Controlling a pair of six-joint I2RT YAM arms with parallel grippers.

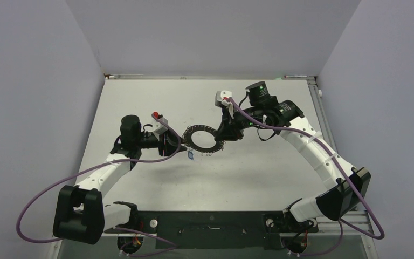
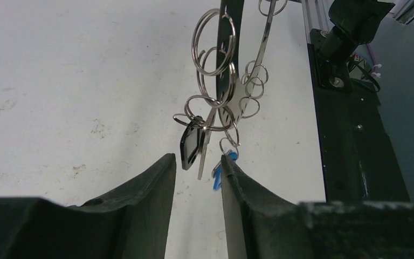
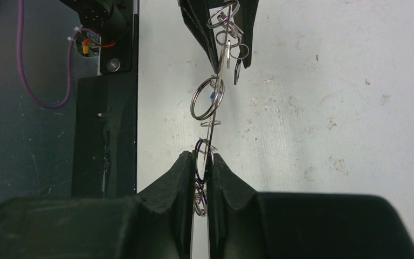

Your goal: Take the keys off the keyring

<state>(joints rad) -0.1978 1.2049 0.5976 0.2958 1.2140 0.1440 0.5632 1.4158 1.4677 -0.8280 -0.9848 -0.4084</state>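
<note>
The keyring [image 1: 199, 127] hangs upright in the air between my two grippers, above the table. My right gripper [image 1: 222, 136] is shut on its right rim; in the right wrist view the jaws [image 3: 201, 156] pinch the ring edge-on with wire loops [image 3: 207, 98] strung beyond. My left gripper [image 1: 179, 144] is open at the ring's lower left. In the left wrist view its tips [image 2: 197, 157] stand either side of the hanging keys: a dark key [image 2: 192, 143], a silvery key [image 2: 205, 145] and the blue-headed key [image 2: 217, 177], which hangs beside the right finger. The blue key also shows in the top view [image 1: 191, 156].
The white table [image 1: 259, 178] has scuff marks. A black rail with the arm bases [image 1: 210, 224] runs along the near edge. Grey walls close in the left, right and back sides. Purple cables [image 1: 48, 194] trail from both arms.
</note>
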